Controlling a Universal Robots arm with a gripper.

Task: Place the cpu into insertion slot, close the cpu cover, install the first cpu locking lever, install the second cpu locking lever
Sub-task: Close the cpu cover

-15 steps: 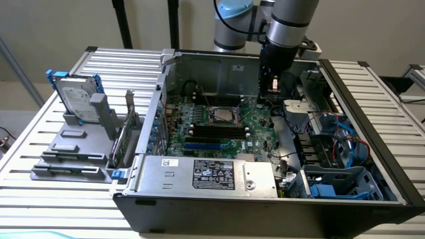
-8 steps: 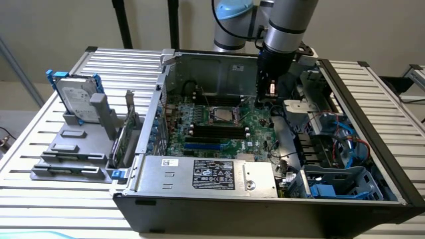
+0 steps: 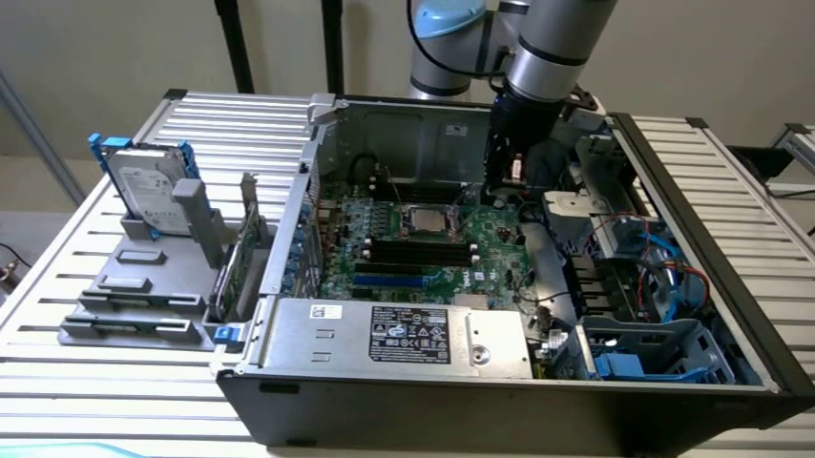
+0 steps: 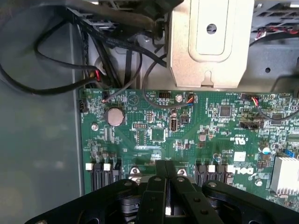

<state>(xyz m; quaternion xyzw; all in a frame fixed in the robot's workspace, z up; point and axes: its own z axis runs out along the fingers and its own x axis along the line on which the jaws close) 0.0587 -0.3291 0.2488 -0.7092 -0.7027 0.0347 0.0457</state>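
Hovering with fingers pressed together and nothing between them, your gripper (image 4: 166, 170) is beside the slot (image 3: 409, 221).

You are over the board (image 4: 187, 121), toward the exterior view's right of the slot. The cpu (image 3: 428, 219) looks seated there with the cover (image 3: 428, 205) still open. Whether either lever is locked, you cannot tell.

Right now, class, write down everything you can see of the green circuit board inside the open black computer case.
The green circuit board lies flat on the floor of the open black computer case. Its surface looks lacquered, studded with small chips. It carries a square silver-rimmed socket, long black parallel slots, a blue slot, a round silver coin battery and a finned silver heat sink. Some thin black cables drape onto one edge. The black end effector, shut, hangs above it.
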